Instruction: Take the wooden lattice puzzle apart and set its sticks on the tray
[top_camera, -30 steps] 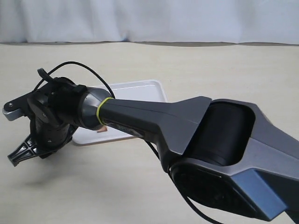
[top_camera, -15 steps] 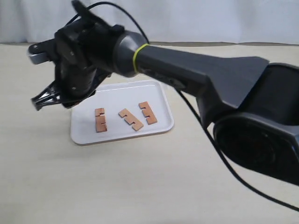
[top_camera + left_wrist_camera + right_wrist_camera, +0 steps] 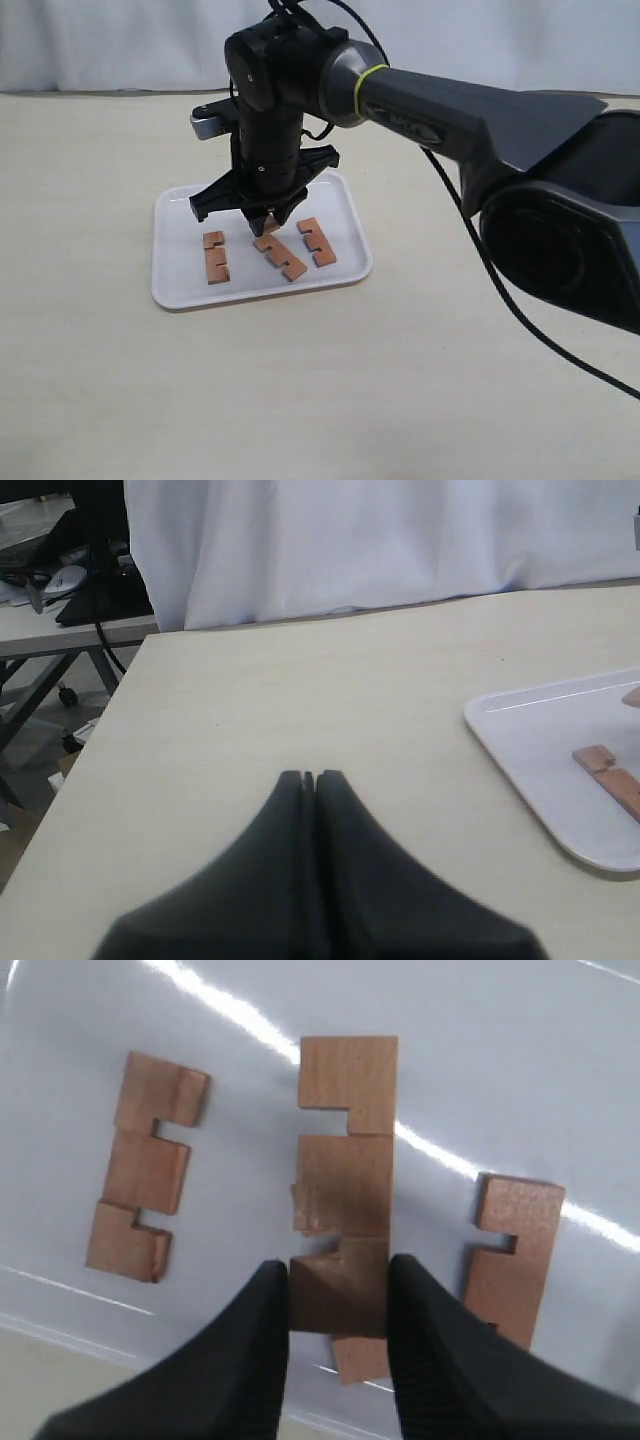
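Sticks, short reddish-brown notched wooden bars [image 3: 283, 260]: three lie apart on flat white plastic tray [image 3: 178, 240]; fourth stick [image 3: 338, 1300] pinched in right gripper [image 3: 265, 218] over middle one. Last placement, seemingly: you should shift clear, lower, then release

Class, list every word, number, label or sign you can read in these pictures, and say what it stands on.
None can be read: tray, sticks, left gripper and right gripper are plain.
A faint mark on the right arm is too blurred to read.
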`<action>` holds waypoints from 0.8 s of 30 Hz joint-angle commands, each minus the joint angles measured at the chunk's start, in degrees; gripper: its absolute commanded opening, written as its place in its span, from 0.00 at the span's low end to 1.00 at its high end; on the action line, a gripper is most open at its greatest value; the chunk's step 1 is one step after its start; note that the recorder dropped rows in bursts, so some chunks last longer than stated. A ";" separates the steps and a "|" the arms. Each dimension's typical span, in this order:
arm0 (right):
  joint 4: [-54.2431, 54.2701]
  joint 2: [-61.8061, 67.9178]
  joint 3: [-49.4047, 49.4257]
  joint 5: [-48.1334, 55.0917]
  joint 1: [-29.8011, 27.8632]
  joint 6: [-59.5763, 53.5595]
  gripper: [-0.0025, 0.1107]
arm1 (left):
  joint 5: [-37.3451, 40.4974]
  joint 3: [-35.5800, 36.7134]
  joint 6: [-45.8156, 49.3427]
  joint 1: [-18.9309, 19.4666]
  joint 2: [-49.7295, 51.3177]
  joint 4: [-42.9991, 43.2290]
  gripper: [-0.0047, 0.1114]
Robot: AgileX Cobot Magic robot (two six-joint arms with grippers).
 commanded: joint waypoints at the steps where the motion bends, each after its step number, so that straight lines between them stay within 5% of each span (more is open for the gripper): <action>1: 2.22 -0.39 -0.17 0.07 0.48 -2.20 0.12 | -0.77 0.11 -0.04 -0.62 -0.10 -0.26 0.04; 8: 5.50 -0.39 -0.17 -0.06 0.74 -1.97 0.42 | -0.77 0.11 -0.04 -0.62 -0.10 -0.26 0.04; 12: 5.10 -0.49 -1.85 0.37 0.63 -1.97 0.46 | -0.77 0.11 -0.04 -0.62 -0.10 -0.26 0.04; 14: 5.11 -1.61 -3.49 0.37 0.06 -3.08 0.36 | -0.77 0.11 -0.04 -0.62 -0.10 -0.26 0.04; 15: 5.51 -3.43 -3.49 0.37 0.06 -5.95 0.14 | -0.77 0.11 -0.04 -0.62 -0.10 -0.26 0.04; 16: 5.51 -4.35 -3.49 0.37 0.06 -7.15 0.05 | -0.77 0.11 -0.04 -0.62 -0.10 -0.26 0.04; 20: 5.77 -9.71 -1.47 0.37 -1.15 -10.19 0.06 | -0.77 0.11 -0.04 -0.62 -0.10 -0.26 0.04; 24: 4.94 -19.27 11.21 0.37 -1.45 -13.06 0.06 | -0.77 0.11 -0.04 -0.62 -0.10 -0.26 0.04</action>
